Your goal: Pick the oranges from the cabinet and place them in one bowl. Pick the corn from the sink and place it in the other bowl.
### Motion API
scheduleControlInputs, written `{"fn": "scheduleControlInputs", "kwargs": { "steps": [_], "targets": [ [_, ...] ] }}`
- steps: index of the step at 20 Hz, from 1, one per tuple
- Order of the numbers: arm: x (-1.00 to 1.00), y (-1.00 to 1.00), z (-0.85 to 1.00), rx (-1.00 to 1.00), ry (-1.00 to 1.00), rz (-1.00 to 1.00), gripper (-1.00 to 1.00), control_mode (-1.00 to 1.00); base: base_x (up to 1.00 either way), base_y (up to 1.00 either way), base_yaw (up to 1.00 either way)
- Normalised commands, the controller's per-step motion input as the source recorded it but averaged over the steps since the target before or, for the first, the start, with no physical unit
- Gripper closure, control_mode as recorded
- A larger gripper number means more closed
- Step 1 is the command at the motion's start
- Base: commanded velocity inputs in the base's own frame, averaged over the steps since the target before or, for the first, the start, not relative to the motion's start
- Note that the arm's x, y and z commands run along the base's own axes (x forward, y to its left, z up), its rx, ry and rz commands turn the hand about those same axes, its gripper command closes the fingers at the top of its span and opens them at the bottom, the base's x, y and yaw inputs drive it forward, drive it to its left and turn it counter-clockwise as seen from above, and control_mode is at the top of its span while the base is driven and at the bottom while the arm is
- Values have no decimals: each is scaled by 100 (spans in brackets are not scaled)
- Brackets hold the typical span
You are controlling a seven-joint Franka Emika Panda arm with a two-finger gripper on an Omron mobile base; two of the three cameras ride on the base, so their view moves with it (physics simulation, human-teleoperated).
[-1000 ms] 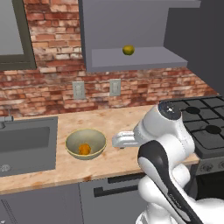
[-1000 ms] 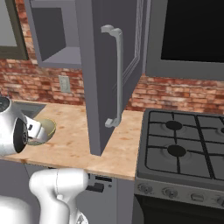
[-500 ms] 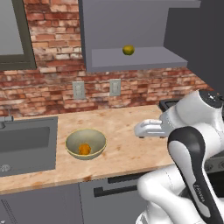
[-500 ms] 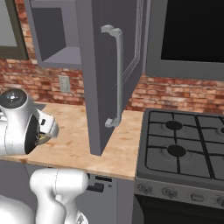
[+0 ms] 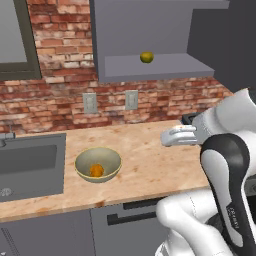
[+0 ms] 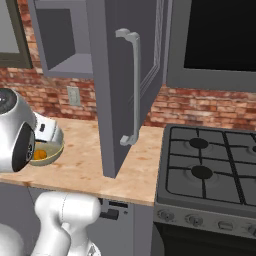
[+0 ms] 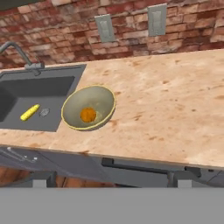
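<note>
A yellow-green orange [image 5: 146, 57] rests on the shelf floor of the open grey cabinet [image 5: 150, 67]. One olive-tan bowl [image 5: 98, 164] stands on the counter with a bright orange [image 5: 96, 171] inside it; the hand view looks down on this bowl [image 7: 89, 107] and its orange [image 7: 88, 115]. A yellow corn [image 7: 29, 112] lies in the dark sink [image 7: 39, 89] beside the drain. My gripper [image 5: 167, 138] hovers over the counter to the right of the bowl, open and empty, with its tips [image 7: 111, 179] wide apart. The other bowl is out of view.
The open cabinet door [image 6: 120, 90] juts out over the counter at head height. A gas stove [image 6: 210, 165] lies to the right. A curved faucet [image 7: 19, 51] stands behind the sink, and two wall outlets [image 5: 111, 101] sit on the brick wall.
The arm has swung right, carrying the open gripper from just beside the bowl to a spot further right and slightly higher over the counter. Both oranges stay put.
</note>
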Motion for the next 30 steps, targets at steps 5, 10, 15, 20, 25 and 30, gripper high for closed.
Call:
{"fn": "scheduleControlInputs", "kwargs": {
  "steps": [5,10,15,20,25,30],
  "targets": [
    [0,-35,60,-10,0,0,-100,-100,0,0,0],
    [0,-32,50,-6,-2,0,-100,-100,0,0,0],
    [0,-1,35,-4,-13,0,-100,-100,0,0,0],
    [0,0,51,-5,-9,-1,-100,-100,0,0,0],
    [1,-1,19,-2,-9,-1,-100,-100,0,0,0],
    [29,-2,0,-7,-10,0,-100,-100,0,0,0]
  ]
}}
